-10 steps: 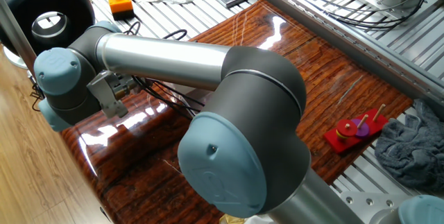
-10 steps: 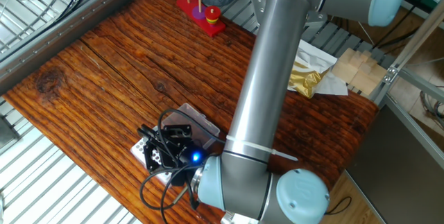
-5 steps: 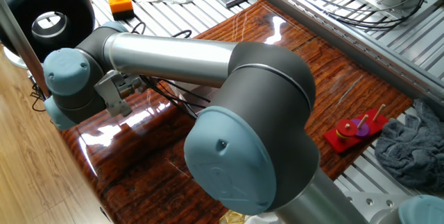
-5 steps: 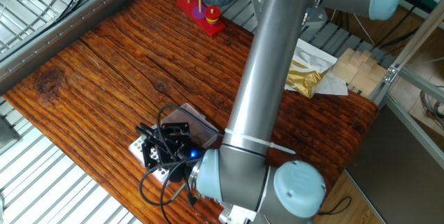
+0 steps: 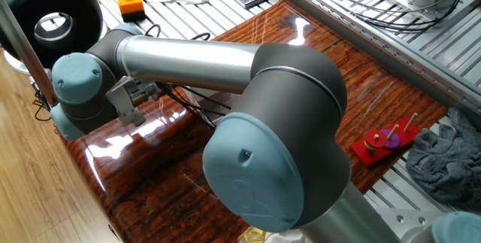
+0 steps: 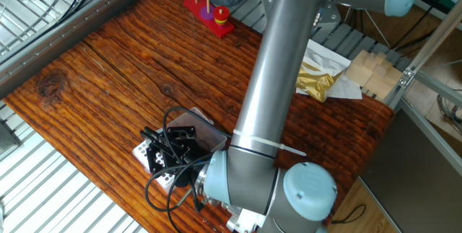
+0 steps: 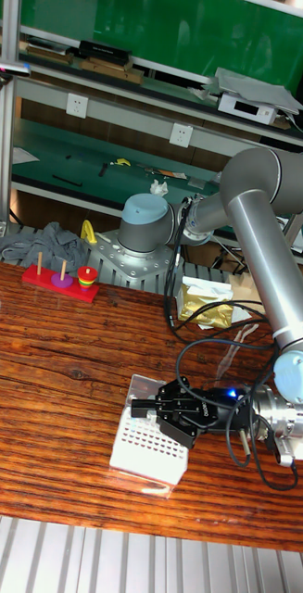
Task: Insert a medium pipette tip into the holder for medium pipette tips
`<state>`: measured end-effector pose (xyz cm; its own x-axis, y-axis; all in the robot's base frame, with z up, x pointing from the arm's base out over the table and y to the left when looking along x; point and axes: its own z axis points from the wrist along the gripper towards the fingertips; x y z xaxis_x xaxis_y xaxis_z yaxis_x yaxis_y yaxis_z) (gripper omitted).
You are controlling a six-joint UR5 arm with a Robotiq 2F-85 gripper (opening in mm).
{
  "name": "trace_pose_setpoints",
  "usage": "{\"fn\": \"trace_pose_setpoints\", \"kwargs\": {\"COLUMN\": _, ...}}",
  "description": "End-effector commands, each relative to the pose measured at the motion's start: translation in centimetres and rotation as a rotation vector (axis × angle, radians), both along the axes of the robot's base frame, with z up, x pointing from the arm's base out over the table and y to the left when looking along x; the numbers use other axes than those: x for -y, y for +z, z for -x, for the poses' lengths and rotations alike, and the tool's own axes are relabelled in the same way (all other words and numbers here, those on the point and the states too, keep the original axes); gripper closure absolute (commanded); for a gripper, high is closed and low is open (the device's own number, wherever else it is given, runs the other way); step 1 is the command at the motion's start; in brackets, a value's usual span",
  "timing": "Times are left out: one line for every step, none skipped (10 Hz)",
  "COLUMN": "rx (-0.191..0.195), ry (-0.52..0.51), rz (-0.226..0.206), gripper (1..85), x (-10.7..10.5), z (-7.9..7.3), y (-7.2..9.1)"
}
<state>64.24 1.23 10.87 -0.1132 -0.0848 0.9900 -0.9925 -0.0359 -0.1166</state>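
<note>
Tall fixed view — hand [image 7: 149, 409] over holder [image 7: 149, 443] grid.

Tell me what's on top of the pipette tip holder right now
The black hand hovers over the holder and its white hole grid. Whether it carries a tip is hidden, as are the holes beneath it.

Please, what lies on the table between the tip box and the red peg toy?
Nothing: in the tall fixed view only bare wood separates the tip box from the red peg toy.

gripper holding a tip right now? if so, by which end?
Cannot tell. The gripper sits over the holder on the table, but its fingertips are too small and cluttered with cables to show any tip or the jaw state.
</note>
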Motion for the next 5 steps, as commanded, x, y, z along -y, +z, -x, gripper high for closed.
{"fn": "trace_pose_setpoints", "kwargs": {"rx": -0.001, "ry": 0.001, "rz": -0.011, "gripper": 84.7, "x": 0.1, "z": 0.0, "y": -0.3}}
{"fn": "trace_pose_setpoints", "kwargs": {"rx": 0.0, "ry": 0.007, "rz": -0.012, "gripper": 84.7, "x": 0.1, "z": -0.2, "y": -0.4}}
{"fn": "trace_pose_setpoints", "kwargs": {"rx": 0.014, "ry": 0.024, "rz": -0.045, "gripper": 84.0, "x": 0.0, "z": -0.7, "y": -1.4}}
{"fn": "trace_pose_setpoints", "kwargs": {"rx": 0.017, "ry": 0.012, "rz": -0.062, "gripper": 80.3, "x": 0.1, "z": -0.4, "y": -1.9}}
{"fn": "trace_pose_setpoints", "kwargs": {"rx": 0.011, "ry": 0.009, "rz": -0.062, "gripper": 77.7, "x": 0.1, "z": -0.3, "y": -1.9}}
